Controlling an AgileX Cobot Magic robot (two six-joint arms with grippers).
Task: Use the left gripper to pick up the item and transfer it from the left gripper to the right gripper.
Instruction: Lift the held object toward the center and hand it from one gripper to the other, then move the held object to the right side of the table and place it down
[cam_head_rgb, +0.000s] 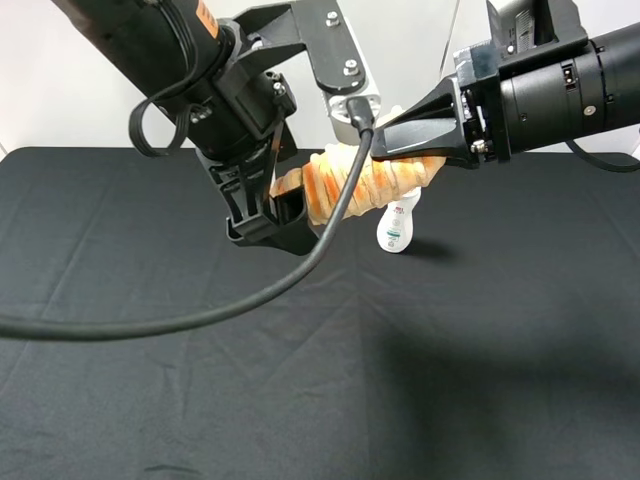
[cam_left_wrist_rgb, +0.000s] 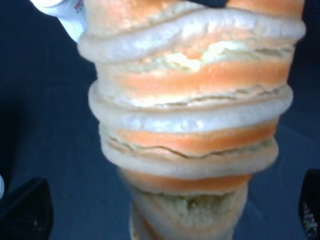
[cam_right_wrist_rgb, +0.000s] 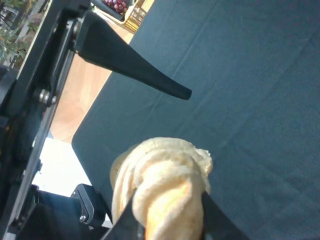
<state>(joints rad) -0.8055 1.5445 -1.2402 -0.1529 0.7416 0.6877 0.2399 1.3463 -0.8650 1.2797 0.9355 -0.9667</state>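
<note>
The item (cam_head_rgb: 385, 180), a peach-tan ridged roll, hangs level in the air above the black table. My right gripper (cam_head_rgb: 375, 140) is shut on its right end; in the right wrist view its fingers flank the roll (cam_right_wrist_rgb: 160, 180) at the right gripper (cam_right_wrist_rgb: 170, 227). My left gripper (cam_head_rgb: 272, 228) is open, fingers pointing down on either side of the roll's left end. In the left wrist view the roll (cam_left_wrist_rgb: 190, 125) fills the frame and the left fingers (cam_left_wrist_rgb: 25, 210) sit far apart in the corners, off the roll. Both left fingers show apart from the roll.
A small white bottle (cam_head_rgb: 398, 232) stands on the black cloth (cam_head_rgb: 450, 380) just under the roll; it also shows in the left wrist view (cam_left_wrist_rgb: 65, 15). A loose black cable (cam_head_rgb: 200, 320) loops from the left arm across the left of the table.
</note>
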